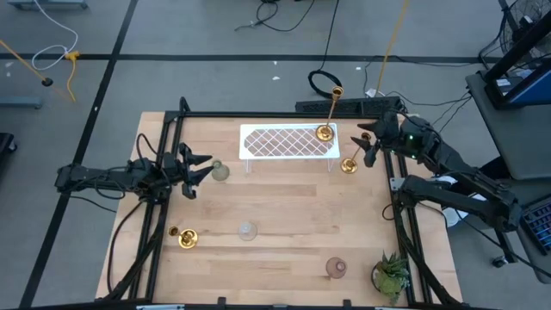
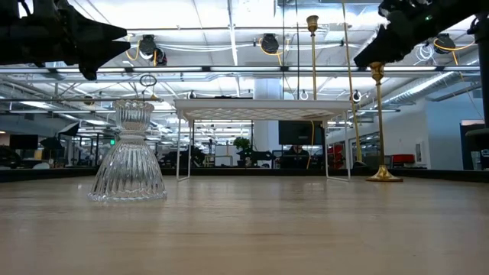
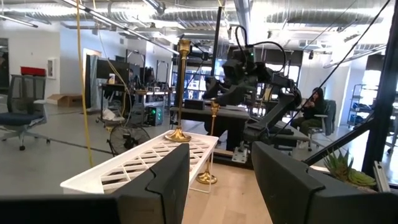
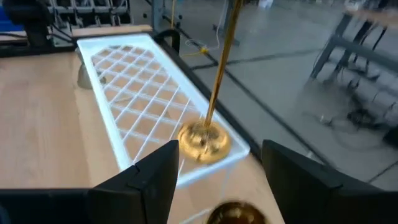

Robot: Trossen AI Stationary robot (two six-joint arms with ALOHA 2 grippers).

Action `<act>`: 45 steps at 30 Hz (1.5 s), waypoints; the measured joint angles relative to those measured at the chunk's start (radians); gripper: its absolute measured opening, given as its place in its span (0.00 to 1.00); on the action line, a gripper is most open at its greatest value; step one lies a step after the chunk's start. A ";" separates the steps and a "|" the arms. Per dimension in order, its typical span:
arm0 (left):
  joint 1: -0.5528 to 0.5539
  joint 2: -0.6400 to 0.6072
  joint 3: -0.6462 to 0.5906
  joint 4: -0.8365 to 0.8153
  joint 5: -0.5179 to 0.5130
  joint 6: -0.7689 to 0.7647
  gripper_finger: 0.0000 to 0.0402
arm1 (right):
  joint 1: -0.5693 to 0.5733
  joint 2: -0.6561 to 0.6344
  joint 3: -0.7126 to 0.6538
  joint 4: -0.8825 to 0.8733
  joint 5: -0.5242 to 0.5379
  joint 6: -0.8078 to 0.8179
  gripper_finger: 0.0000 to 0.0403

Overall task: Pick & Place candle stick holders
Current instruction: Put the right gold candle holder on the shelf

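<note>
One tall gold holder [image 1: 325, 133] stands by its round base on the right end of the white lattice tray [image 1: 275, 143]. A second tall gold holder [image 1: 349, 165] stands on the table beside the tray's right end. My right gripper [image 1: 368, 146] is open just above its top cup [image 4: 233, 214], one finger on each side, touching nothing. My left gripper [image 1: 196, 169] is open and empty next to the greenish glass holder [image 1: 219, 170]. The short gold holder [image 1: 185, 237], the clear glass one [image 1: 247, 230] and the pinkish one [image 1: 336, 268] stand on the table nearer the front.
A small potted plant [image 1: 392, 274] stands at the near right corner. Dark frame rails run along the table's left [image 1: 142, 224] and right [image 1: 405, 232] sides. Bare wood lies in the middle of the table [image 1: 293, 202].
</note>
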State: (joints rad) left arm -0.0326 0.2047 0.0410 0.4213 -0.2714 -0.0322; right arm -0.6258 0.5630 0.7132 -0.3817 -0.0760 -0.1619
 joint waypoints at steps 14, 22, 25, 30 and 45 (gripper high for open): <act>0.000 0.000 0.000 0.000 0.000 0.000 0.45 | -0.001 -0.025 -0.042 -0.143 0.101 0.114 0.56; 0.000 0.000 0.000 -0.001 0.000 0.000 0.45 | -0.001 -0.024 -0.207 0.042 0.101 0.168 0.53; 0.000 0.000 0.000 -0.005 0.000 0.001 0.45 | -0.001 -0.023 -0.251 0.040 0.103 0.150 0.48; 0.000 0.000 0.000 -0.007 0.000 0.001 0.45 | -0.001 -0.025 -0.295 0.052 0.104 0.157 0.32; 0.000 0.000 0.000 -0.007 0.000 -0.002 0.45 | 0.000 -0.039 -0.285 0.220 0.025 0.192 0.02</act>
State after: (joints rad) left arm -0.0330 0.2049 0.0410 0.4145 -0.2714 -0.0340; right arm -0.6262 0.5244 0.4280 -0.1622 -0.0507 0.0302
